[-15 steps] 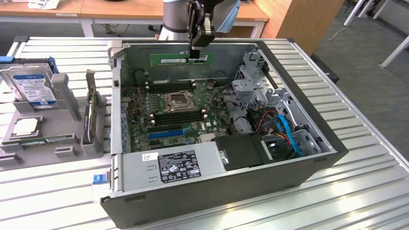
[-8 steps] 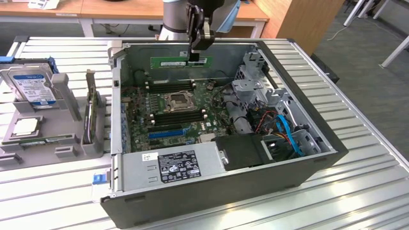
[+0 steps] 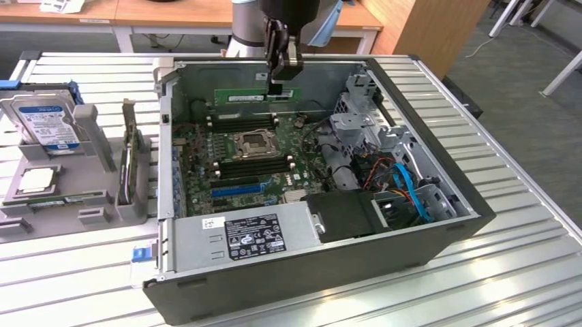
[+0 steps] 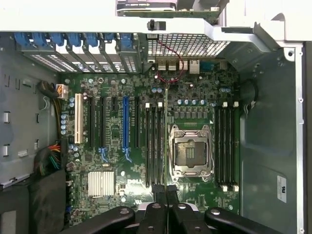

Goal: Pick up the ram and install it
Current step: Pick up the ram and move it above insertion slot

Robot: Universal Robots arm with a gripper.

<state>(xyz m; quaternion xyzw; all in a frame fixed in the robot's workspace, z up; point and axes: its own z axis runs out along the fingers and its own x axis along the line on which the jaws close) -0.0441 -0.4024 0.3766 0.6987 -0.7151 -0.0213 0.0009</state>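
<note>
The ram (image 3: pixel 244 96), a thin green stick, hangs level over the far part of the open computer case (image 3: pixel 437 248), above the motherboard (image 3: pixel 272 180). My gripper (image 3: pixel 283 83) is shut on its end toward the exterior view's right. In the wrist view the ram (image 4: pixel 166 122) shows edge-on as a thin line running out from between the black fingers (image 4: pixel 157 191) of my gripper (image 4: pixel 166 191). It lines up over the black memory slots (image 4: pixel 154 141) beside the processor socket (image 4: pixel 190 151). A second bank of slots (image 4: pixel 225 146) lies on the socket's other side.
A grey parts rack (image 3: pixel 68 177) on the exterior view's left holds a hard drive (image 3: pixel 43 122) and upright boards (image 3: pixel 129 160). Inside the case sit a power supply (image 3: pixel 259 235), a drive cage (image 3: pixel 359 129) and blue cables (image 3: pixel 414 194). The slatted metal table (image 3: pixel 509 272) surrounds the case.
</note>
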